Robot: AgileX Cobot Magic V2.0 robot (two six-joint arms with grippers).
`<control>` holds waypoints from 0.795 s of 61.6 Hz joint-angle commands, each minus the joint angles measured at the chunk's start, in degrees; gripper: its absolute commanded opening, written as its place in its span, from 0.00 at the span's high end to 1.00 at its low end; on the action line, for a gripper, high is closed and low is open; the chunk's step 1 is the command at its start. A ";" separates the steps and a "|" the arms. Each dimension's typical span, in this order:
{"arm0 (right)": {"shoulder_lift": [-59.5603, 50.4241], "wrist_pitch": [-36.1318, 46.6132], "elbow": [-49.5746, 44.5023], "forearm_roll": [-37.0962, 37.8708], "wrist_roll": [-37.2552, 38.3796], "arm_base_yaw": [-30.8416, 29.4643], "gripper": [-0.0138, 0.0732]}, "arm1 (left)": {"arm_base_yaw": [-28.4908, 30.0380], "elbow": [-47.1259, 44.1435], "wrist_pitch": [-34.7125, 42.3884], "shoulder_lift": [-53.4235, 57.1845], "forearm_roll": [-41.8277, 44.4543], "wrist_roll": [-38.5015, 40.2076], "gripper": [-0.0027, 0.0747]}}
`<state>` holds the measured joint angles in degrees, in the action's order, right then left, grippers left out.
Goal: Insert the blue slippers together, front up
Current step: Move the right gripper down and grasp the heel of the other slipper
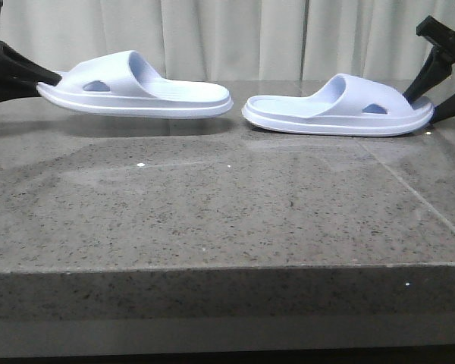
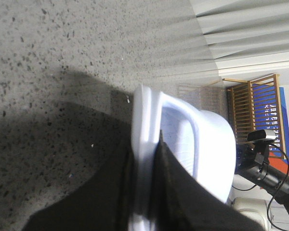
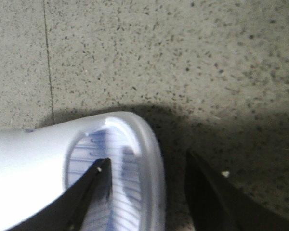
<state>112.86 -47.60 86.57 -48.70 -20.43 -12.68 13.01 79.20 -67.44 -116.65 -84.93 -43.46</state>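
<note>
Front view: both arms are cut off by the frame edges, so only the black fingers show. At the far left the left gripper is clamped on the toe end of the left slipper, though the contact itself is partly hidden behind the sole. That slipper hangs clear of the table, a shadow beneath it, long axis level across the frame, heel end toward the centre. The right slipper lies at centre right, long axis also across the frame, heel end toward the left one and just short of it. It seems to rest on the table, but its far end may be slightly raised. The right gripper is at its toe end at the right edge; its grip is hard to judge here.

Left wrist view: the fingers are dark and blurred at the bottom, closed on the left slipper's sole edge, pinching it from both sides. The slipper runs away from the camera over the table.

Right wrist view: one finger sits inside the right slipper's open end on the ribbed footbed, the other outside, apart from the rim. The jaws stand wide, not clenched. Most of the slipper is cut off at the lower left.
</note>
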 commanded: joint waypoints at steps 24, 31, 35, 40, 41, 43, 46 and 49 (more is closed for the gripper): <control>1.18 -8.69 1.28 -9.56 -3.42 1.42 0.70 | 0.27 1.02 -5.25 2.61 -3.47 0.57 0.99; 1.18 -9.36 1.28 -9.76 -3.55 1.27 0.98 | 0.27 1.02 -5.25 2.61 -3.47 0.57 0.99; 1.18 -9.62 1.28 -9.76 -3.55 1.14 0.96 | 0.27 1.02 -5.25 2.61 -3.47 0.57 0.99; 1.18 -10.15 1.28 -9.89 -3.55 0.87 0.97 | 0.27 1.02 -5.25 2.61 -3.47 0.57 0.99; 1.18 -10.26 1.28 -9.98 -3.55 0.75 0.97 | 0.27 1.02 -5.25 2.61 -3.47 0.57 0.99; 1.18 -10.54 1.28 -10.25 -3.55 0.58 0.97 | 0.27 1.02 -5.25 2.61 -3.47 0.57 0.99; 1.10 -11.10 1.28 -10.75 -3.55 0.05 0.97 | 0.27 1.02 -5.25 2.61 -3.47 0.57 0.99; 0.86 -11.38 1.28 -11.05 -3.55 -0.53 0.97 | 0.27 1.02 -5.25 2.61 -3.47 0.57 0.99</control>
<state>116.35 -56.12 87.04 -58.79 -22.93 -12.25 13.01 79.20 -67.44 -116.65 -84.93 -43.46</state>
